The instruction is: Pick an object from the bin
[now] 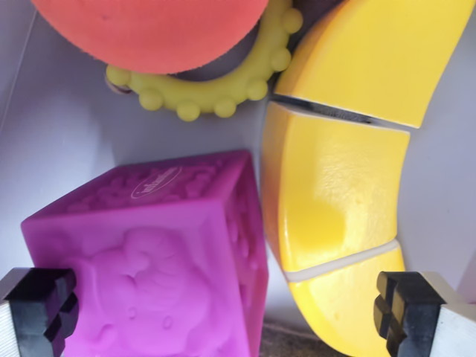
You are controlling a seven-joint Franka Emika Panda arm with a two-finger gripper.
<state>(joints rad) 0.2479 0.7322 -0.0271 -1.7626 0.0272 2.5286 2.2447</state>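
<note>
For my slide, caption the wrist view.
Open gripper poised over purple cube and yellow segmented banana; bumpy yellow ring and orange ball beyond.

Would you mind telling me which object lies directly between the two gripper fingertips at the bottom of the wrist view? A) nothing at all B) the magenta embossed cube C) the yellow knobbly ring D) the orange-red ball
B: the magenta cube fills most of the space between the open gripper's fingertips, beside the yellow banana, while the knobbly ring and the orange-red ball sit higher up.
</note>
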